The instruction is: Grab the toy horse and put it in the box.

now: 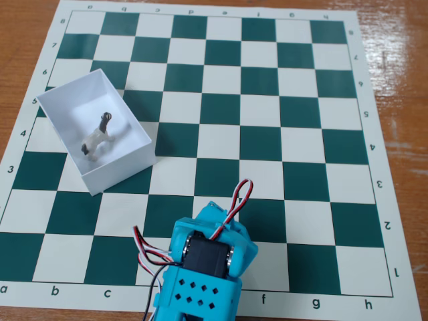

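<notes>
In the frame's upper left, we judge the task done: the tiny grey-and-white plastic toy horse [97,139] lies inside the white open-topped paper box [119,167], while our turquoise arm [200,267] sits at the bottom edge, its hand hidden, so we cannot tell whether it is apart or together.

We see only the box [95,130] standing on the chessboard [281,114], at its left side; right of the box every square lies bare and passable.

The horse [97,138] is seen inside the box [131,165], which is set at the chessboard's [267,100] left edge. A turquoise arm [200,274] is seen at the chessboard's bottom edge.
</notes>
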You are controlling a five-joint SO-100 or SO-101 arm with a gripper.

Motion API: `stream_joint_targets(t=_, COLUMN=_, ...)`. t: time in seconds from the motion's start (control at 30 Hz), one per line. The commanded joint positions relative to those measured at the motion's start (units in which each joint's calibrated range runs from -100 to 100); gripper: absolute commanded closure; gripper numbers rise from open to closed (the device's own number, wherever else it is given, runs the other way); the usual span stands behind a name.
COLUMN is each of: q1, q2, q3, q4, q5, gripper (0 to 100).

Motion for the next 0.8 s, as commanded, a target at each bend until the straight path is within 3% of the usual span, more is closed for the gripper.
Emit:
stream_joint_targets(t=0.0, q1=-1.52, q2=-0.68, q3=0.36, q4=-0.91, q5=0.2, gripper=100)
stream_joint_targets(t=0.77, q1=-3.95, q2=-0.5, q3=0.36, q4=-0.99, q5=0.2, gripper=100)
